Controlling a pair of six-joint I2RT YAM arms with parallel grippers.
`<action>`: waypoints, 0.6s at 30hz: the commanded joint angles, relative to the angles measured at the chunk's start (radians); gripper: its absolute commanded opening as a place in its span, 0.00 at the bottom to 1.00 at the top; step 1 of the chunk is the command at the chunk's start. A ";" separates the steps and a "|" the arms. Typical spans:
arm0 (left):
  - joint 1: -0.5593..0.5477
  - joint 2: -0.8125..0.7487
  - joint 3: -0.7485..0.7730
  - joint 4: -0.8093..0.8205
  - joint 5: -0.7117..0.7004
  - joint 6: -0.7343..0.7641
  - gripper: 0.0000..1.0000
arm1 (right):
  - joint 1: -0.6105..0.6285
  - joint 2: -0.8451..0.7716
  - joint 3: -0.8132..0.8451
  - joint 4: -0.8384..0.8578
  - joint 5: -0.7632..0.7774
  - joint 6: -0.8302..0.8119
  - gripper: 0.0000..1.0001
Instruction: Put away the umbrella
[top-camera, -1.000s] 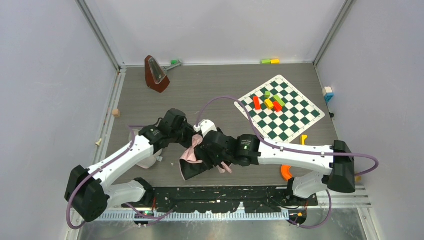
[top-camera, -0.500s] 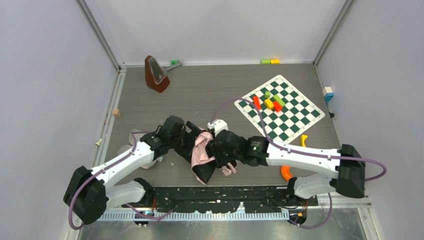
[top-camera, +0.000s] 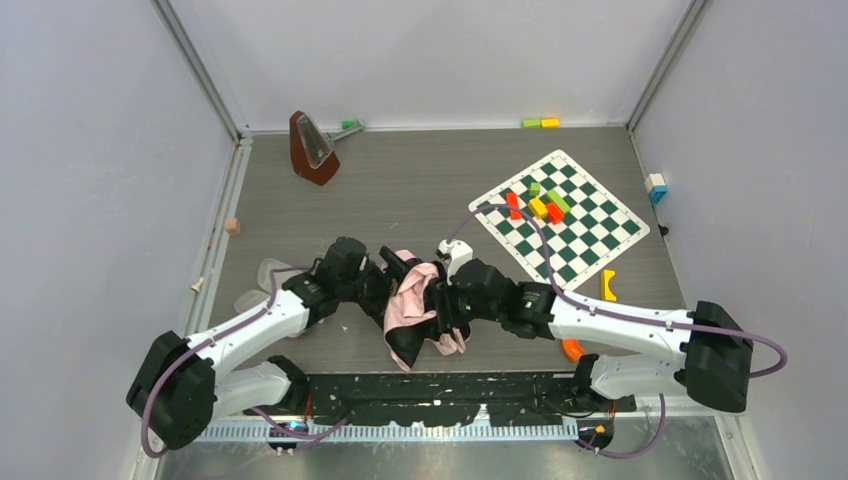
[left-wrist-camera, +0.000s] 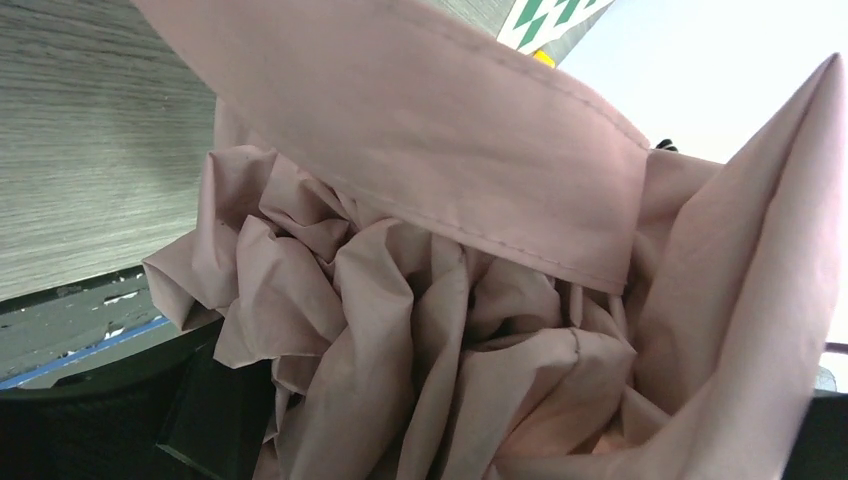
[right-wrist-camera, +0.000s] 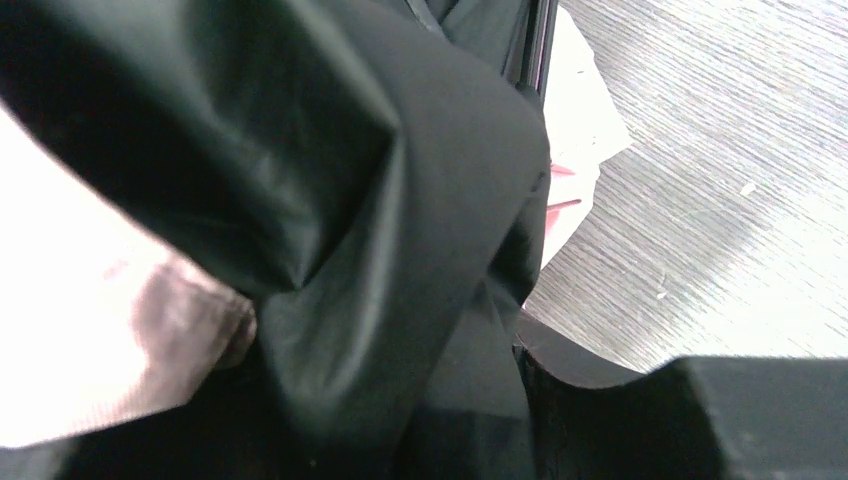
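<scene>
The umbrella (top-camera: 405, 302) is a crumpled bundle near the table's front middle, pale pink on top and black below. My left gripper (top-camera: 388, 283) stands open against its left side. Pink folds (left-wrist-camera: 450, 300) fill the left wrist view, and a dark finger (left-wrist-camera: 200, 420) shows at the bottom left. My right gripper (top-camera: 443, 308) presses in from the right and is shut on the bundle. Black canopy (right-wrist-camera: 350, 250) covers most of the right wrist view, with one finger (right-wrist-camera: 760, 420) at the bottom right. The handle is hidden.
A brown metronome (top-camera: 312, 148) stands at the back left. A chequered mat (top-camera: 590, 235) with coloured blocks (top-camera: 540, 205) lies at the right. An orange piece (top-camera: 572, 348) and a yellow piece (top-camera: 607, 285) lie near the right arm. Clear cups (top-camera: 262, 285) sit left of the left arm.
The left gripper has let go of the umbrella and opened. The right gripper has closed on the bundle. Bundle and both grippers have shifted a little to the right.
</scene>
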 joint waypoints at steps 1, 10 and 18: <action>-0.020 0.003 -0.018 -0.003 0.128 0.061 0.99 | -0.018 -0.085 0.012 0.269 0.038 0.047 0.05; -0.102 0.045 -0.018 0.024 0.099 0.084 0.99 | -0.036 -0.102 -0.036 0.480 0.076 0.202 0.05; -0.095 0.077 -0.012 0.064 0.118 0.127 0.99 | -0.076 -0.120 -0.041 0.621 0.080 0.282 0.05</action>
